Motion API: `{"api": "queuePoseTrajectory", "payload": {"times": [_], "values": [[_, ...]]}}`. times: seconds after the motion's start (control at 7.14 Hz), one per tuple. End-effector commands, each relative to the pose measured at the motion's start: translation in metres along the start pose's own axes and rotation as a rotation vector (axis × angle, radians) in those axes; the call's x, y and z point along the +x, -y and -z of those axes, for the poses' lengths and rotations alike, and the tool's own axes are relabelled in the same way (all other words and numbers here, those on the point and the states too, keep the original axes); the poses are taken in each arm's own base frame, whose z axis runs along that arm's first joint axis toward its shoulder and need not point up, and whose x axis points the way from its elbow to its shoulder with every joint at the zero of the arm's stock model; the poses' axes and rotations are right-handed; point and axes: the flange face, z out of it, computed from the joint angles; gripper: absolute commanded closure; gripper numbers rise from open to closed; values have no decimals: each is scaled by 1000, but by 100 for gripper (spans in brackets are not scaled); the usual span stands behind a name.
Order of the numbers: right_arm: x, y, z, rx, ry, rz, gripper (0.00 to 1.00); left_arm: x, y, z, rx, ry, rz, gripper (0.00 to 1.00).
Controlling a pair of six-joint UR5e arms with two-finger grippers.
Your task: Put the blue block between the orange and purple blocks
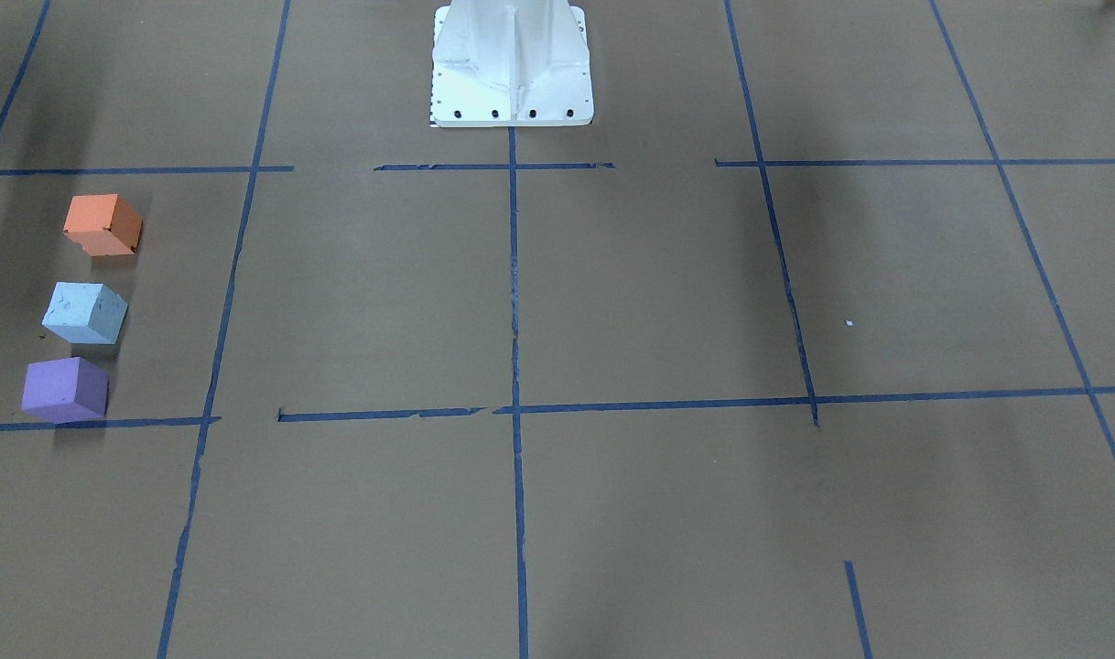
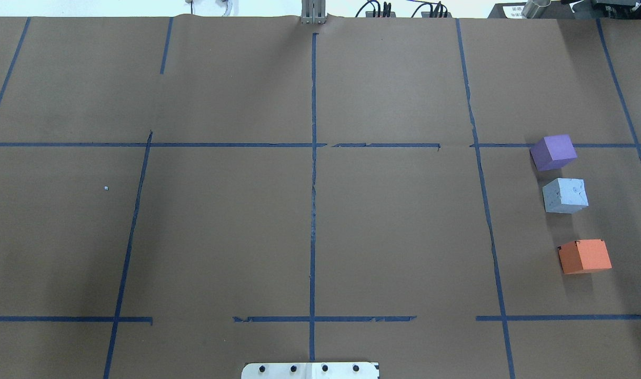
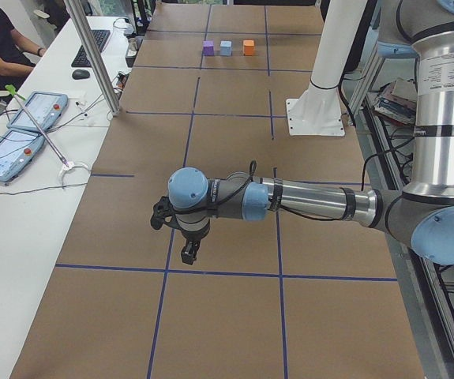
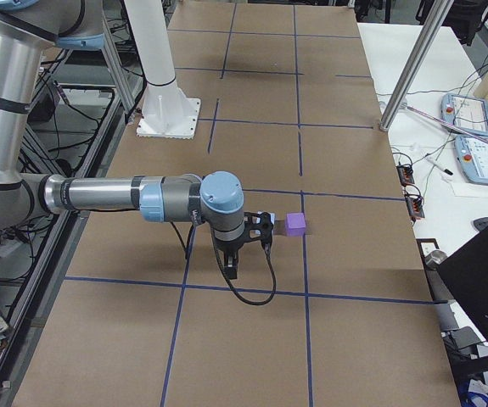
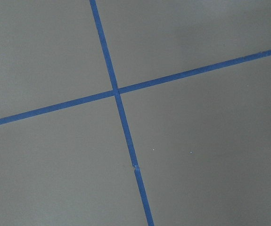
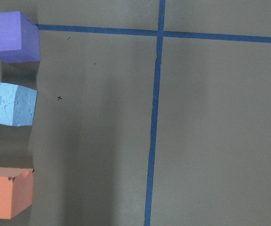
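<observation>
The light blue block (image 1: 85, 312) sits on the brown table between the orange block (image 1: 102, 224) and the purple block (image 1: 65, 389), in a row apart from each other. The overhead view shows the same row at the right: purple (image 2: 553, 152), blue (image 2: 564, 195), orange (image 2: 584, 256). The right wrist view shows the three at its left edge, with blue (image 6: 9, 102) in the middle. My right gripper (image 4: 232, 270) hangs beside the row, away from the blocks. My left gripper (image 3: 189, 253) hangs over bare table far from them. Both are wide open.
The white robot base (image 1: 512, 69) stands at the table's middle edge. Blue tape lines (image 5: 119, 92) cross the brown paper. A side table with tablets (image 3: 21, 130) and a metal post (image 3: 92, 55) runs along the operators' side.
</observation>
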Motion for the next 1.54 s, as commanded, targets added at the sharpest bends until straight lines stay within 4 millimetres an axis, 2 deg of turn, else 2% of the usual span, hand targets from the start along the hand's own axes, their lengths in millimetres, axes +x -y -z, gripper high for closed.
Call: {"api": "queuePoseTrajectory", "payload": {"times": [0.0, 0.14, 0.28, 0.42, 0.84, 1.4], "values": [[0, 1, -1, -52, -3, 23, 0, -1, -1, 4, -30, 50, 25, 0], [6, -3, 4, -41, -10, 22, 0, 0, -6, 8, -29, 84, 18, 0], [13, -12, 0, -48, -9, 8, 0, 0, -7, 8, -29, 84, 18, 0], [12, -12, 0, -45, -8, 10, 0, 2, -7, 9, -20, 84, 9, 0], [14, 0, 2, -40, -41, 10, 0, 14, 5, 20, 9, 87, -27, 0], [21, 11, 11, -34, -182, 31, 0, 22, 1, 19, 21, 8, -21, 0]]}}
